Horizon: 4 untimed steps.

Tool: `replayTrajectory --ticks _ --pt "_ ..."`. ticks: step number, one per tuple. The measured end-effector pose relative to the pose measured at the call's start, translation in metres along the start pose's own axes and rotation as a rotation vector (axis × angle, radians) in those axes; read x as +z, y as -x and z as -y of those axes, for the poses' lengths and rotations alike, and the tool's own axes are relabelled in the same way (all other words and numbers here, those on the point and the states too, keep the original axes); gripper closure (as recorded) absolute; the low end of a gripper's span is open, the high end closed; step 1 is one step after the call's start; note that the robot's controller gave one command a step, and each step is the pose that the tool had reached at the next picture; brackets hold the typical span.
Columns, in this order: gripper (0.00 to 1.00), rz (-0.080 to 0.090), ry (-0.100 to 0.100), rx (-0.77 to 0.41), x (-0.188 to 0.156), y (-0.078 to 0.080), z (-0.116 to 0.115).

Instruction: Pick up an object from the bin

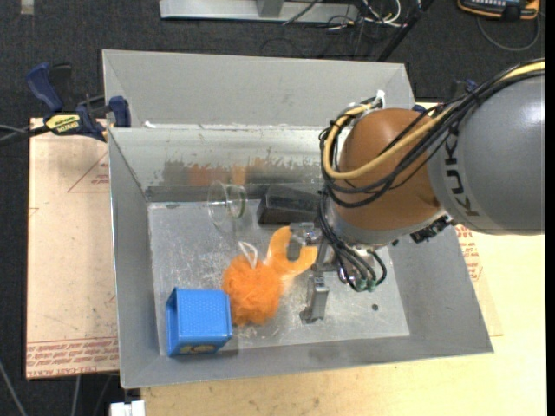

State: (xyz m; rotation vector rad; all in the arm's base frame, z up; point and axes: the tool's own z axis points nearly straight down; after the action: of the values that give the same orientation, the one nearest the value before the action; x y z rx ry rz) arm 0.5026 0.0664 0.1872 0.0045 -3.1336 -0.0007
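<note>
Where the arm reaches in from the right, the hand point(310, 277) is seen low over the floor of the grey bin point(130, 258), right of centre, beneath the orange wrist cover point(381, 176). Whether it is wide or narrow cannot be told. Just beside it on the left an orange mesh sponge point(253, 290) is found, and a curved orange piece point(282, 245) is seen above the sponge, close against the hand. A blue box point(199, 321) is set in the lower left corner. A clear glass cup point(227, 204) and a black object point(286, 206) are placed by the far wall.
</note>
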Motion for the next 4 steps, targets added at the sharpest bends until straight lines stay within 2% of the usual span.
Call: replayTrajectory --ticks 1,2,3,4 --pt "0.0 0.008 0.001 0.002 -0.004 0.001 0.0" --pt "0.0 0.012 0.001 -0.062 0.03 -0.004 -0.012" --pt "0.0 0.014 0.004 -0.021 0.083 0.003 -0.016" --pt "0.0 0.011 0.001 0.066 0.117 0.009 -0.02"
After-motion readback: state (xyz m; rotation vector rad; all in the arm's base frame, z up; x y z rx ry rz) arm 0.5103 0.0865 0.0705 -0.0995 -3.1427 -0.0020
